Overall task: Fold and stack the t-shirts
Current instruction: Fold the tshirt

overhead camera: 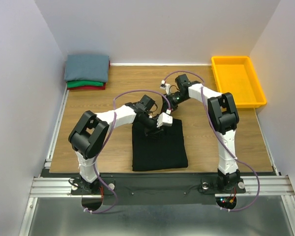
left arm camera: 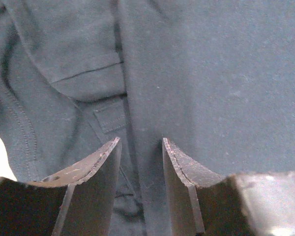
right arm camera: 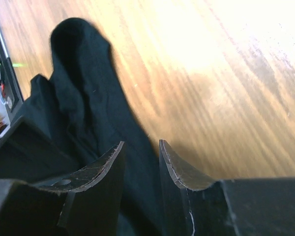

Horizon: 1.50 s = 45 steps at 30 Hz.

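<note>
The left tool point(left arm camera: 141, 142) is hanging half-open and empty just above the large plain black cloth t-shirt point(left arm camera: 211, 73), which is lying part-folded as a rectangle on the wooden surface point(overhead camera: 123, 83) between the arms. The right tool point(right arm camera: 141, 143) is standing part-open at the shirt's far edge, apparently gripping nothing, though the dark view is leaving some doubt. The cloth is looking light, limp and layered, so pinching every layer at a far corner is probably the surest hold.

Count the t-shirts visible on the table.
4. A large black cloth t-shirt lies near-centre, partly folded. Far-left corner stack: slate grey-blue cloth t-shirt on top, green t-shirt beneath, red t-shirt at bottom. Others could hide inside the stack.
</note>
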Tool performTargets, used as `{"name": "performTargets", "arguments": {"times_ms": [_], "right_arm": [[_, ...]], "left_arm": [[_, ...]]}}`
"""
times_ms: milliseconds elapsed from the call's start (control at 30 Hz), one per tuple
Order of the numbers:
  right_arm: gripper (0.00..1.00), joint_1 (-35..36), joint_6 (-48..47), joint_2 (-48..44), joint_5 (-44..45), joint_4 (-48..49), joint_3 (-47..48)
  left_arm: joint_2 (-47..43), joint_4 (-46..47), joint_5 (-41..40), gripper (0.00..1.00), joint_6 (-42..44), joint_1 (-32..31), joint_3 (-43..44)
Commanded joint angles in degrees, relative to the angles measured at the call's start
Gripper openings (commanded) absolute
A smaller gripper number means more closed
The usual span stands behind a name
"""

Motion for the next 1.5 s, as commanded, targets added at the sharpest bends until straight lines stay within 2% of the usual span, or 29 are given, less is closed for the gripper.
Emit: {"name": "performTargets", "arguments": {"times_ms": [0, 200, 500, 567, 600, 700, 1067, 1233, 1467], "right_arm": [[0.39, 0.5, 3.5, 2.2, -2.1, 5.5, -0.6], [0.39, 0.5, 6.2, 4.9, -3.7, 8.2, -0.1], [0.39, 0.5, 7.2, 7.0, -5.4, 8.8, -1.2], [0.38, 0.5, 7.3, 7.5, -5.6, 8.8, -1.4], [0.37, 0.5, 7.3, 7.7, -5.6, 8.8, -1.6], [0.34, 0.5, 7.5, 8.6, -6.3, 8.9, -2.4], [0.29, 0.5, 7.5, 11.1, -9.8, 9.1, -5.8], [0.28, 0.5, 7.5, 11.6, -10.5, 9.1, -6.0], [0.29, 0.5, 7.5, 11.9, -11.1, 9.0, -5.9]], "left_arm": [[0.4, 2.0, -0.6, 0.49, -1.3, -0.3, 1.4], [0.4, 1.2, 0.6, 0.39, -0.6, -1.1, 0.9], [1.1, -2.4, 2.2, 0.38, 1.4, -1.5, 1.1], [1.4, -3.3, 2.0, 0.32, 1.4, -1.6, 1.4], [1.4, -3.3, 1.8, 0.21, 1.4, -1.6, 1.6], [0.4, -2.8, 0.4, 0.00, 1.0, -1.6, 1.8], [-9.0, 6.6, -13.0, 0.00, -0.8, -1.7, 1.3], [-8.1, 8.2, -18.3, 0.00, 2.1, -1.7, 2.6], [-5.2, 11.0, -21.2, 0.00, 5.2, -0.5, 6.4]]}}
